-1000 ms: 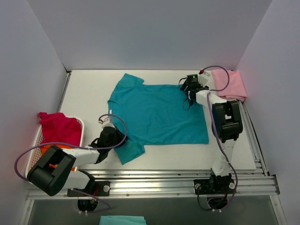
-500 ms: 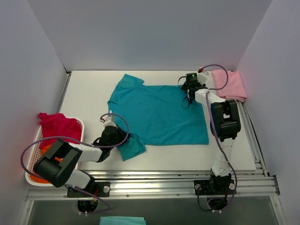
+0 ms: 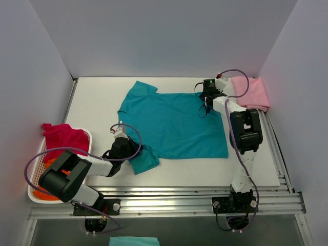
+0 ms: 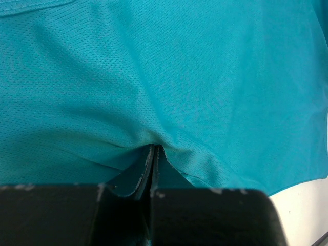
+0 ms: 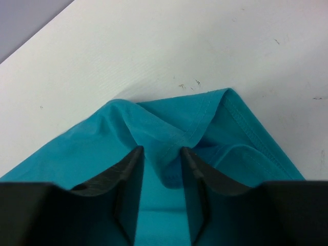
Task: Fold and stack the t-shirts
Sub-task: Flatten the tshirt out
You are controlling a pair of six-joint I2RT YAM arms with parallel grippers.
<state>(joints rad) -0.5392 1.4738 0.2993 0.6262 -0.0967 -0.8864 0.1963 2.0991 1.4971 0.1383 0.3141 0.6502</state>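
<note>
A teal short-sleeved fabric t-shirt [image 3: 174, 125] lay spread flat across the middle of the white surface [image 3: 97, 102], collar toward the left edge, evidently laid out for folding. The left gripper [image 4: 154, 154] had its fingers pressed fully together on a pinch of teal cloth at the sleeve nearest the near edge, a hold suited to lifting that side. The right gripper [image 5: 161, 154] sat at the hem corner toward the far right, fingers partly apart with a raised ridge of cloth between them; no firm grip was evident. A folded pale pink fabric t-shirt [image 3: 251, 92] rested in the far right corner, probably starting the stack. A magenta-red t-shirt [image 3: 64, 138] hung over the white plastic basket [image 3: 90, 141] at the left edge.
</note>
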